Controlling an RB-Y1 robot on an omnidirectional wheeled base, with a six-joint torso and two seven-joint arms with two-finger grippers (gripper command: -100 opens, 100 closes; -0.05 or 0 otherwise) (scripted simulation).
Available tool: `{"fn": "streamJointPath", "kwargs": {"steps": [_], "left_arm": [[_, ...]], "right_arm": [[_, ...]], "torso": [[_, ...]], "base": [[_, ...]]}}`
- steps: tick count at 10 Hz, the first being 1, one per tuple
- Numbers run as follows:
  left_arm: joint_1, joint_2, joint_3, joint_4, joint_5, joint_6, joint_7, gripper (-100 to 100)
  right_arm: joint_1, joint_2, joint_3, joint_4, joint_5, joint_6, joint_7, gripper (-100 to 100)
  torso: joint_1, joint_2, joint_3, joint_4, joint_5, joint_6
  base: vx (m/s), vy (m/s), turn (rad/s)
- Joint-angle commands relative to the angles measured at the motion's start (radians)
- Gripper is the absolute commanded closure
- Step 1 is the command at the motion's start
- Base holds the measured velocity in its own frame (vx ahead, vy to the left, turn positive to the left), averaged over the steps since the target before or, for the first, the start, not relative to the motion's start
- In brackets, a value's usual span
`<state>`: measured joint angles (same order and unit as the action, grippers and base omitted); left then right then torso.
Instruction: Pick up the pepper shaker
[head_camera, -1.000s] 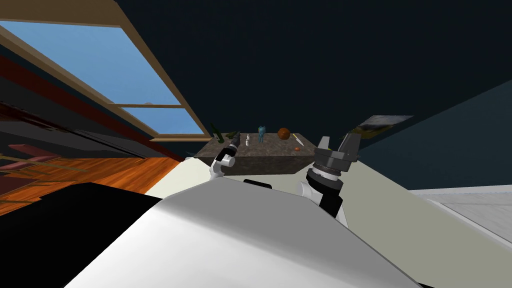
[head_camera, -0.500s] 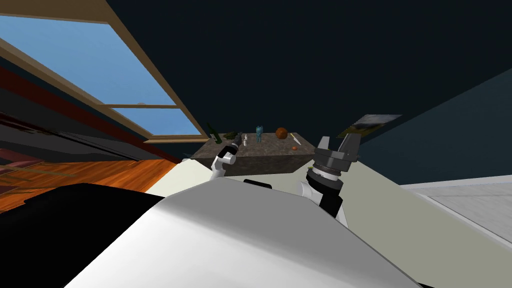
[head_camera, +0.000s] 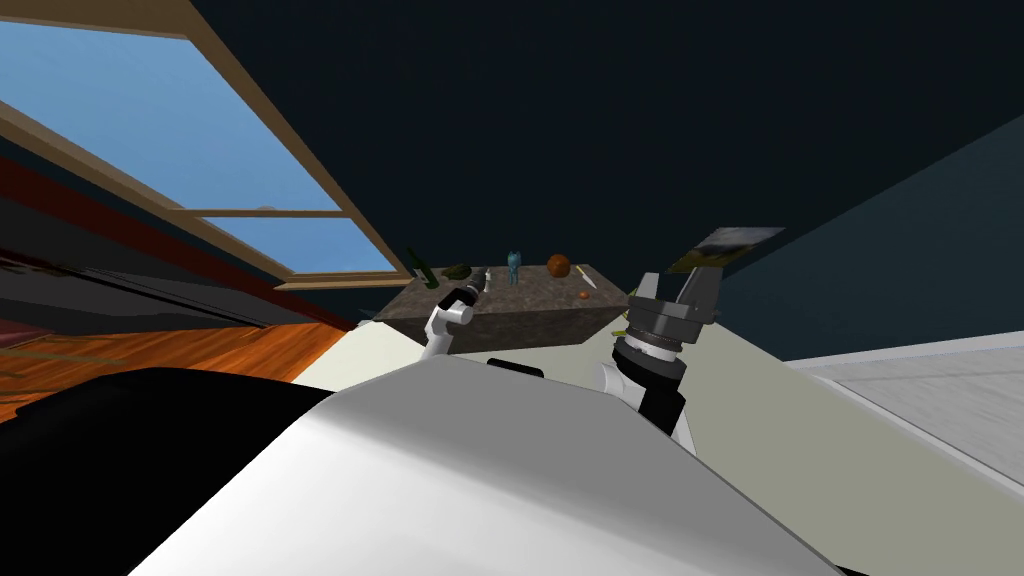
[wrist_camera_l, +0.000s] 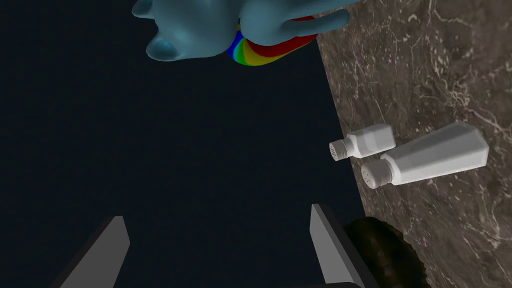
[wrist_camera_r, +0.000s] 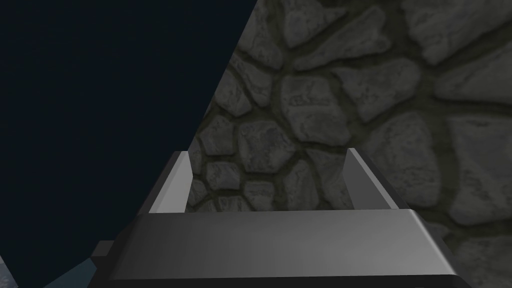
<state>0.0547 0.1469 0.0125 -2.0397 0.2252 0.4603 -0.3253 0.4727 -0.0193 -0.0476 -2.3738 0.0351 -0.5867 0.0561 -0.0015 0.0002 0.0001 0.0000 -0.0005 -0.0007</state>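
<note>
- Left wrist view: two white shakers stand side by side near the edge of the dark marbled counter (wrist_camera_l: 440, 75). One is a smaller shaker (wrist_camera_l: 367, 141) and the other a taller shaker (wrist_camera_l: 432, 157), and they almost touch.
- In the head view the pepper shaker (head_camera: 487, 279) and its neighbour merge into one white speck on the counter's far left part. I cannot tell from their caps which of the two it is, so the first risk is closing on the wrong one.
- The gap between them is very slim. A finger pushed in there would likely tip the neighbour or nudge it toward the edge.
- A dark lump (wrist_camera_l: 387, 250) lies just beside one finger, and a blue figurine (wrist_camera_l: 220, 25) stands near. A careless sideways shift could knock either.
- The left gripper (wrist_camera_l: 220, 250) is spread wide, with nothing held and nothing touched. Both shakers sit off to one side, beyond the finger by the lump and not between the blades, so closing here would catch only air.
- The right gripper (wrist_camera_r: 270, 182) is raised off the counter's near right corner, its fingers apart and empty.
</note>
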Motion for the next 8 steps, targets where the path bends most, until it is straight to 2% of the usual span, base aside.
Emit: {"fn": "streamJointPath", "kwargs": {"steps": [1, 3, 4, 6, 7, 8], "left_arm": [[-0.042, 0.005, 0.006, 0.033, 0.003, 0.05, -0.021, -100], [-0.042, 0.005, 0.006, 0.033, 0.003, 0.087, -0.021, -100], [-0.081, 0.011, 0.014, 0.062, 0.004, 0.128, -0.04, -100], [-0.081, 0.011, 0.014, 0.062, 0.004, 0.166, -0.04, -100], [-0.119, 0.019, 0.023, 0.093, 0.004, 0.207, -0.059, -100], [-0.119, 0.019, 0.023, 0.093, 0.004, 0.235, -0.059, -100]], "right_arm": [[0.0, 0.0, 0.0, 0.0, 0.0, 0.0, 0.0, 0], [0.0, 0.0, 0.0, 0.0, 0.0, 0.0, 0.0, 0], [0.0, 0.0, 0.0, 0.0, 0.0, 0.0, 0.0, 0], [0.0, 0.0, 0.0, 0.0, 0.0, 0.0, 0.0, 0], [0.0, 0.0, 0.0, 0.0, 0.0, 0.0, 0.0, 0], [0.0, 0.0, 0.0, 0.0, 0.0, 0.0, 0.0, 0]], "torso": [[0.0, 0.0, 0.0, 0.0, 0.0, 0.0], [-0.001, 0.0, 0.0, 0.0, 0.0, 0.0], [0.0, 0.0, 0.0, 0.0, 0.0, 0.0], [-0.001, 0.0, 0.0, 0.0, 0.0, 0.0], [0.0, 0.0, 0.0, 0.0, 0.0, 0.0], [-0.001, 0.0, 0.0, 0.0, 0.0, 0.0]], "base": [[-0.005, -0.047, -0.12], [0.008, -0.03, -0.022], [0.011, -0.036, -0.103], [0.008, -0.03, -0.036], [0.007, -0.045, -0.089], [0.011, -0.041, -0.072]]}}
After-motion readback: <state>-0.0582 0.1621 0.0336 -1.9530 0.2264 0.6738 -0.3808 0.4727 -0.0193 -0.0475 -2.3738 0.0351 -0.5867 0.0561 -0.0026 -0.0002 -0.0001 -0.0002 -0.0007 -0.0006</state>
